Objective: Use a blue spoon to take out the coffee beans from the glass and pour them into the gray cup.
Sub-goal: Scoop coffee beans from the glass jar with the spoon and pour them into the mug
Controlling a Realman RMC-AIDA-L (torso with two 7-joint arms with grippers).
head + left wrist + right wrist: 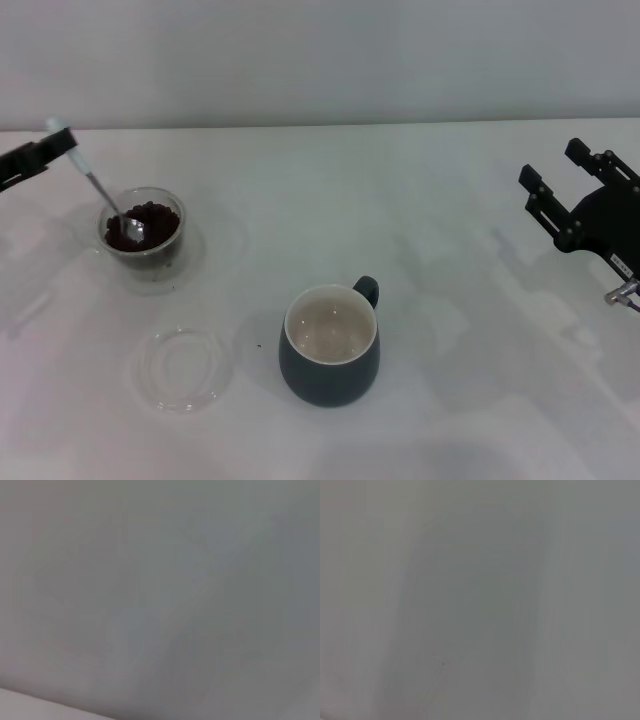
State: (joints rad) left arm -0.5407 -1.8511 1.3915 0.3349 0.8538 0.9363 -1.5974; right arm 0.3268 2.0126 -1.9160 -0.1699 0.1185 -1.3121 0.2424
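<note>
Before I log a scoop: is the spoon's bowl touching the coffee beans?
Touching. The head view shows the blue spoon, bowl resting on the coffee beans inside the glass.

Head camera overhead-forward; wrist views blank, nothing shared.

text: none legible | labels: none | brands: none | numbers: none

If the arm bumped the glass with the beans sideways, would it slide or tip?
The glass looks small, squat and rounded, so it would probably slide on the smooth table rather than tip. The coffee beans may steady it. The blue spoon inside could lever it.
</note>
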